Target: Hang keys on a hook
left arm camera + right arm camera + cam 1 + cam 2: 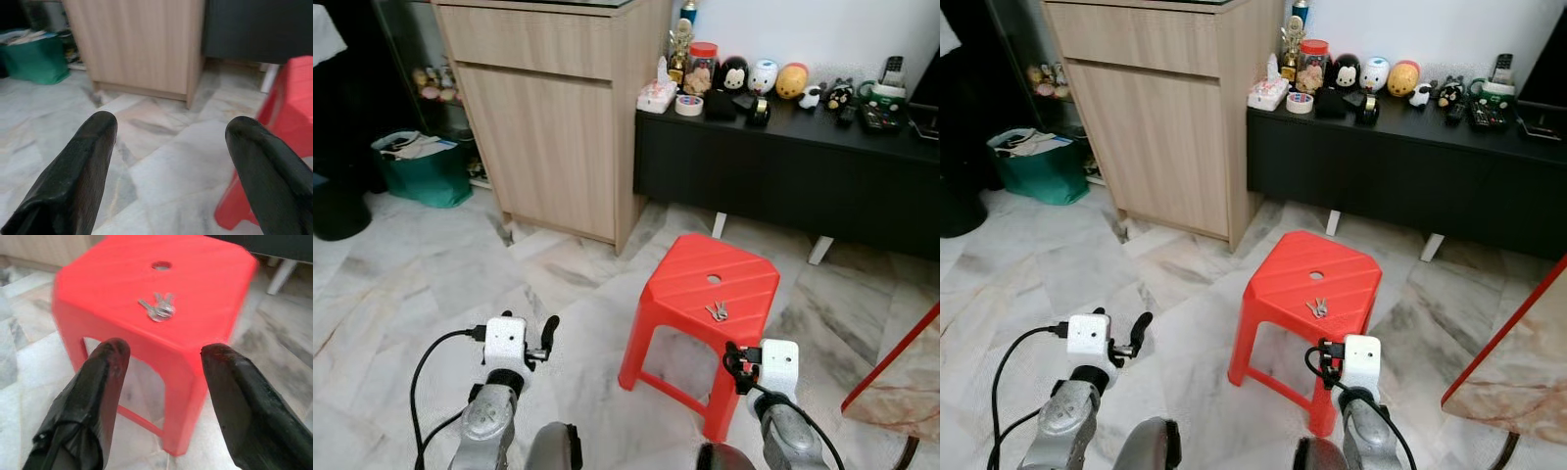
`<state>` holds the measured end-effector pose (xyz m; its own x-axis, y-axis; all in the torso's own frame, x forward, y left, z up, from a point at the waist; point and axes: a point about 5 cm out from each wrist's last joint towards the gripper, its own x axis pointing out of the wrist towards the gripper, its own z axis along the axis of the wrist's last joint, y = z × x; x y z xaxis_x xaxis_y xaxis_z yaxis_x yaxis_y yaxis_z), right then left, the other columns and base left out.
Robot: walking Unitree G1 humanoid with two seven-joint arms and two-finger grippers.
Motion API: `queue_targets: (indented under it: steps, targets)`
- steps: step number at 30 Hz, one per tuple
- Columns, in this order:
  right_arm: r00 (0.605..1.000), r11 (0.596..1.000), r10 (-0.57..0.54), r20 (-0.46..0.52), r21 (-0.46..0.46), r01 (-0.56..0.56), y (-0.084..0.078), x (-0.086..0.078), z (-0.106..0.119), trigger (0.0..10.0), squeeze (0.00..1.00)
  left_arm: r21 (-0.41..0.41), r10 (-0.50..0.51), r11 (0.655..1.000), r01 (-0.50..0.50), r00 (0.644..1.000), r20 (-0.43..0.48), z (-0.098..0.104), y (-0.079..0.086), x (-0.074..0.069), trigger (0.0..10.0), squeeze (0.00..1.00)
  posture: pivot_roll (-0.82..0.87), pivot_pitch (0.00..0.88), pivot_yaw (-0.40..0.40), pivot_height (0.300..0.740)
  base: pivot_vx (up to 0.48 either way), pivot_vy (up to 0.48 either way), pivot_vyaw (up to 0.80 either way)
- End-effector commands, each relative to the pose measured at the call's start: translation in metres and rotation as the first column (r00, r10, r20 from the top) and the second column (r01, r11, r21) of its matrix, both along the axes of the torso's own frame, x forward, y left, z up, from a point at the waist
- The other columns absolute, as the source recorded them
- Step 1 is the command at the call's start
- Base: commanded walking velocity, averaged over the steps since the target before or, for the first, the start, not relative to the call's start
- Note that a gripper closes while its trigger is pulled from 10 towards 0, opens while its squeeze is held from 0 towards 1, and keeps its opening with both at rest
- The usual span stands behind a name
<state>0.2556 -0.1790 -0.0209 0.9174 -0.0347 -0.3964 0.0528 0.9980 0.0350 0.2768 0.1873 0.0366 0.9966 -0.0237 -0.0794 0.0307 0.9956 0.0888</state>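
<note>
A small bunch of silver keys (pixel 717 311) lies flat on top of a red plastic stool (pixel 690 279), just in front of the stool's centre hole. My right gripper (pixel 164 350) is open and hovers low at the stool's near edge, with the keys (pixel 159 308) a short way ahead of its fingertips and nothing between its fingers. To the left of the stool, my left gripper (pixel 171 129) is open and empty above the marble floor, pointing toward the wooden cabinet.
A tall wooden cabinet (pixel 548 117) stands behind and to the left. Beside it, a low black sideboard (pixel 783 171) carries figurines and small items. A green bin (pixel 416 168) sits far left. A red-edged marble tabletop corner (pixel 901 377) juts in at the right.
</note>
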Motion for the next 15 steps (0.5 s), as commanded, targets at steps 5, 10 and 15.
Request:
queue_targets:
  steps: [5,10,15]
  targets:
    - [1.0,1.0,-0.004,0.016,0.025,0.004,0.003,0.0028,0.0025,10.0,0.0,0.0,0.01,1.0,-0.01,1.0,-0.007,-0.0004,0.0036,-0.0006,10.0,0.0,0.05,0.027,-0.038,0.62,0.0,0.0,0.0]
    - [1.0,0.999,-0.008,0.021,0.034,0.007,0.0028,0.0033,0.0031,10.0,0.0,0.0,0.009,1.0,-0.009,1.0,-0.008,-0.0002,0.0035,-0.0003,10.0,0.0,0.05,0.03,-0.038,0.62,0.0,0.0,0.0]
    - [1.0,0.999,0.002,0.012,0.034,-0.002,0.0044,0.0029,0.002,10.0,0.0,0.0,0.007,1.0,-0.007,1.0,-0.006,0.0001,0.0028,0.0002,10.0,0.0,0.05,0.029,-0.038,0.62,0.0,0.0,0.0]
